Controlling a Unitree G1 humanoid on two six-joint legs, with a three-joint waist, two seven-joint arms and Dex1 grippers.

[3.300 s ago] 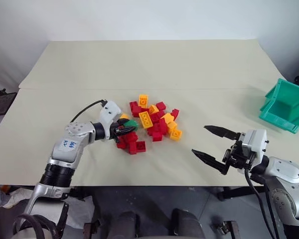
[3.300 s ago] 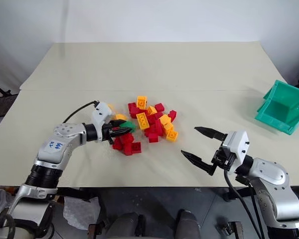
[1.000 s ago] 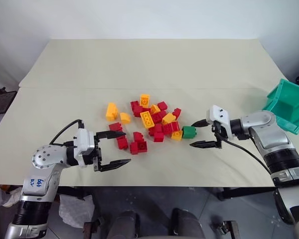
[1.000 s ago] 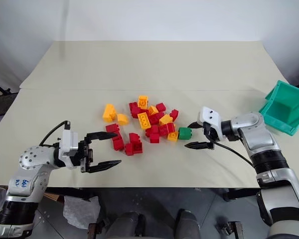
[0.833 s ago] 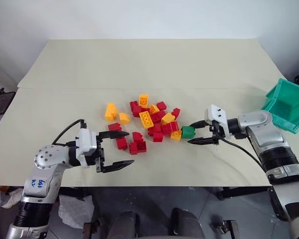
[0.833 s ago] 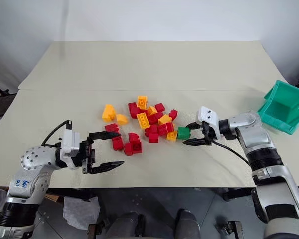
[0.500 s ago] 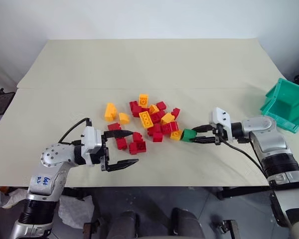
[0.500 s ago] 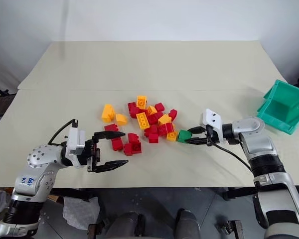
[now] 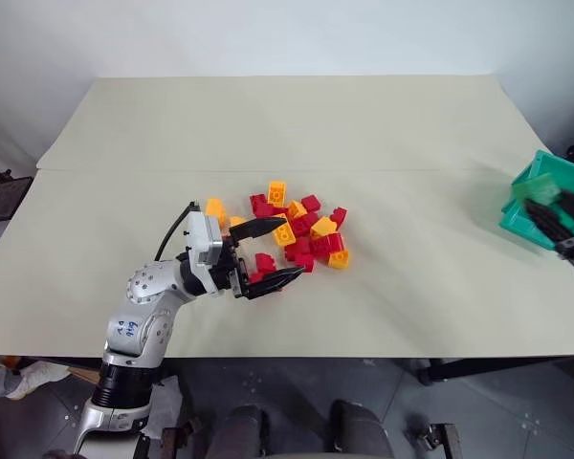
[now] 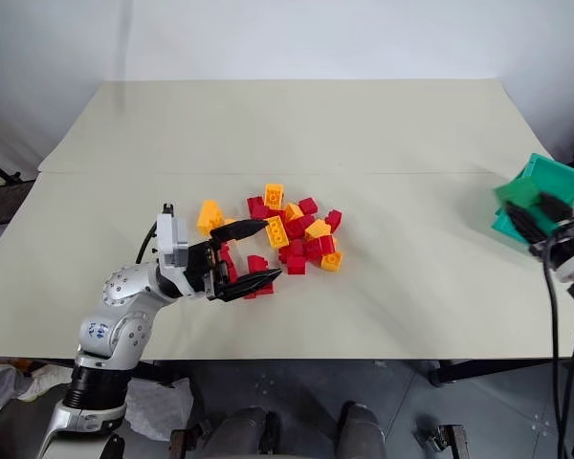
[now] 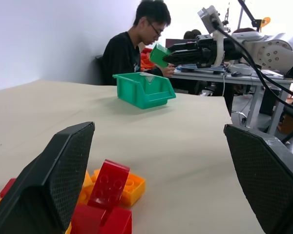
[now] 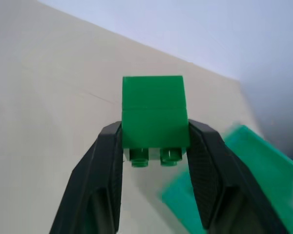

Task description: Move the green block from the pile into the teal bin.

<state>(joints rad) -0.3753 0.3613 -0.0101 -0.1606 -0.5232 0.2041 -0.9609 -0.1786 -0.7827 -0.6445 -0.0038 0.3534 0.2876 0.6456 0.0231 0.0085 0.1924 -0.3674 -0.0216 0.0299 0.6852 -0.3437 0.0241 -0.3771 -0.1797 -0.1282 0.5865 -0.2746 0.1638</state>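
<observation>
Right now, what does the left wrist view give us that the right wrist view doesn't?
Left wrist view alone: the left tool, open, low over red and orange-yellow bricks of the pile, plus a person seated at a desk beyond the table's far edge, and the right arm seen side-on. Right wrist view alone: the block's smooth side facing the camera between the two pads. Both: the green block held in the shut right tool, lifted off the table, with the teal bin close by and the block not yet in it.
</observation>
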